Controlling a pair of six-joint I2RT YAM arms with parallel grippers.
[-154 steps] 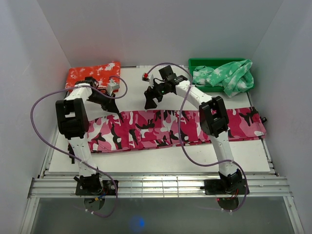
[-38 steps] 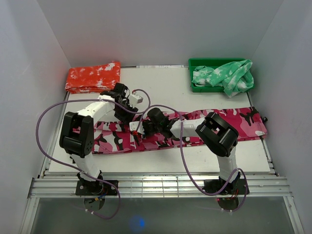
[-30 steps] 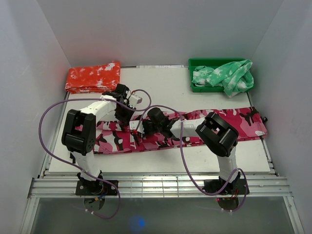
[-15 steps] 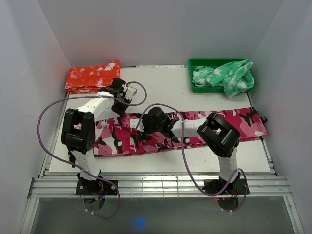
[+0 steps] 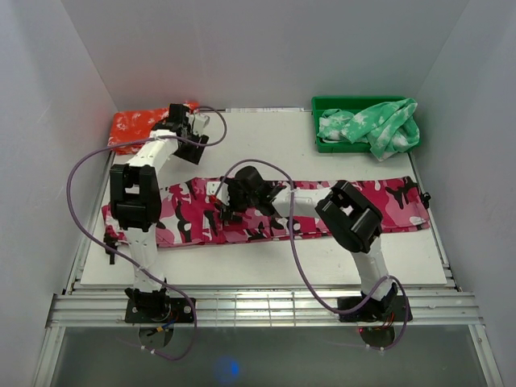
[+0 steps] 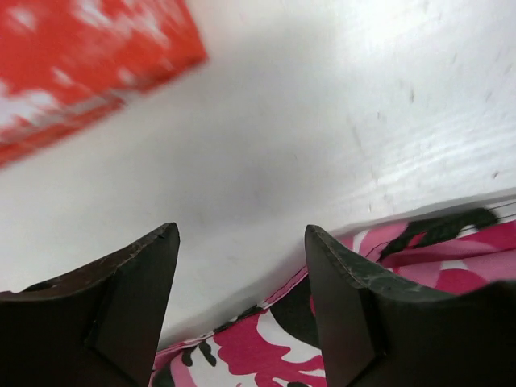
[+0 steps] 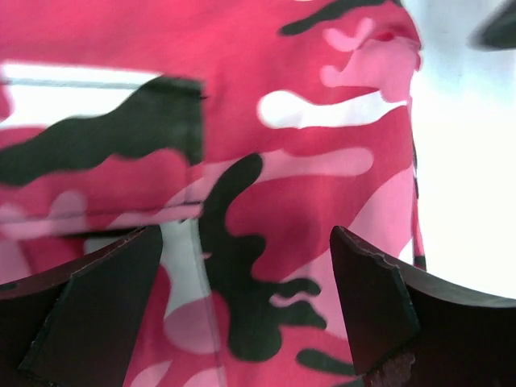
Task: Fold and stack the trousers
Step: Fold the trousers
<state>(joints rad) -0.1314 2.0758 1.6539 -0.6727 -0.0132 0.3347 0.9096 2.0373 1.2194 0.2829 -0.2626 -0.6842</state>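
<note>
Trousers (image 5: 387, 205) in pink-black-white camouflage lie flat; left end effector (image 6: 242, 234), right end effector (image 7: 246, 234) both spread.

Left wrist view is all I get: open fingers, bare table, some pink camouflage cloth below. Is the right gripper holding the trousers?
Observer: No. The right gripper is open just above the trousers, with nothing between its fingers.
Operator: Where along them is it?
Observer: From above, it sits left of their middle. The trousers lie as one long strip across the table.
Operator: And my left gripper, seen from above?
Observer: The left gripper is beyond the trousers' far edge, by the right end of the orange-red garment.
</note>
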